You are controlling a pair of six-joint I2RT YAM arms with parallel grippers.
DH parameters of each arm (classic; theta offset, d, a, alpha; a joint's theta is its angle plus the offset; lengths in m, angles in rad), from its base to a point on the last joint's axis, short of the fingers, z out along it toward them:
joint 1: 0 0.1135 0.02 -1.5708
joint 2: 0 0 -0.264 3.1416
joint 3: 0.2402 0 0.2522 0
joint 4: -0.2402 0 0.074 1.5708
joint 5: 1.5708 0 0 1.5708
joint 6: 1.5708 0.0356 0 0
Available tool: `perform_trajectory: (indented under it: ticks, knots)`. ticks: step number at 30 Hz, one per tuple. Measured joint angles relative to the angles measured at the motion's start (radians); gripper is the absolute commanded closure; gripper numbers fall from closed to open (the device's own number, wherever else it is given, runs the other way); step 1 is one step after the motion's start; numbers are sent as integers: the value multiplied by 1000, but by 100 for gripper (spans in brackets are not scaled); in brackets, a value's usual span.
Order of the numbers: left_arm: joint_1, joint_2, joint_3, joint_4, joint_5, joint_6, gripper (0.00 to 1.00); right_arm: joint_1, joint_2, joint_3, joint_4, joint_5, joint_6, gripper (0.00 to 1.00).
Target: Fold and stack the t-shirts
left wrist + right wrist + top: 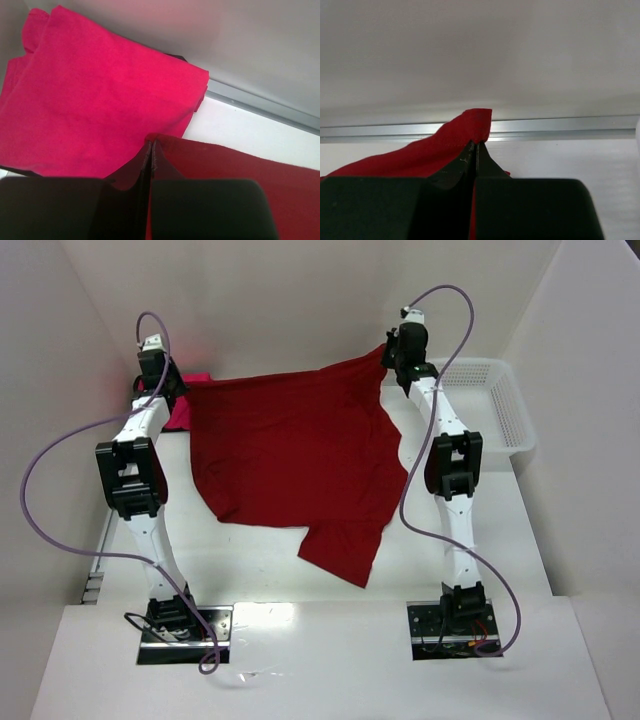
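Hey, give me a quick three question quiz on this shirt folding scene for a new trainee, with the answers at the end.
1. True or false: the left gripper and the right gripper are both shut on the crimson t-shirt.
2. Fill in: the white basket stands at the table's far ____ corner.
3. Where does the pink t-shirt lie? A in the basket; B far left, by the left gripper; C between the arm bases.
Key: 1 true; 2 right; 3 B.

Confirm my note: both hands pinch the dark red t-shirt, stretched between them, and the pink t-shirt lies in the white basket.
Wrong place: the pink t-shirt lies beside the left hand, not in the white basket, as the left wrist view shows. The rest holds.
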Motion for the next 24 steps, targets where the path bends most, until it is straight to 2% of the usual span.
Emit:
perform_trajectory:
  ticks: [10,18,24]
  knots:
    - [3,2,-11,-2,45,0,100,47,16,6,-35,-2,0,100]
    - [4,-130,-227,-19,74,-1,100,78,-143,-354,-1,4,-1,100]
    - [4,-214,-306,-24,104,-5,100,80,-303,-544,35,10,-1,100]
